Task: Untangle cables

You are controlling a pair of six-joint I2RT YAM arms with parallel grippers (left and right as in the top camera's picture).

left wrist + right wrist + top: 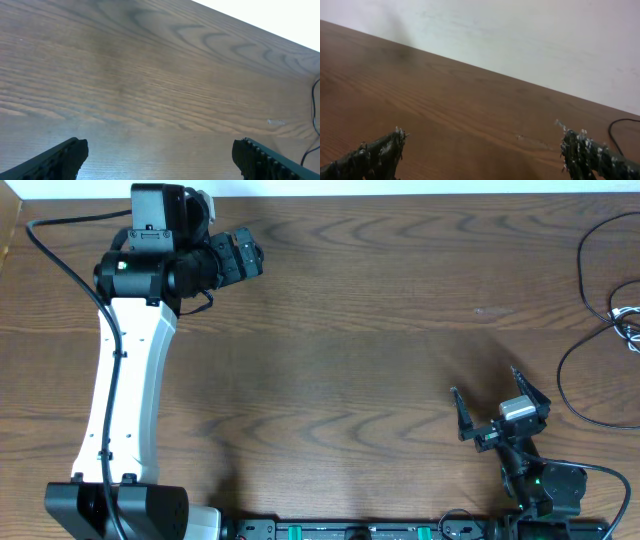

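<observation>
Because the left gripper (243, 256) sits far back on the left side of the table (350, 330), jaws spread wide with nothing between them, it is badly placed to help. Its own camera shows only bare wood and a sliver of the black cable (315, 95) at the frame's right edge. Reaching the work would mean crossing almost the whole table, and so long a stretch could fall short or cut into the other arm's path.

Further right, near the front edge, the right gripper (487, 388) hovers released and empty, much nearer the job.

At the far right the black cable runs in wide loops, with the white cable (628, 320) bunched just where the black one passes (whether they are truly knotted there is too small to tell). Both run out of the overhead view. A tug on a black loop alone could drag the white cable along, tighten the snarl, or slide both off the table. A pinch at the crossing might catch both cables at once.
</observation>
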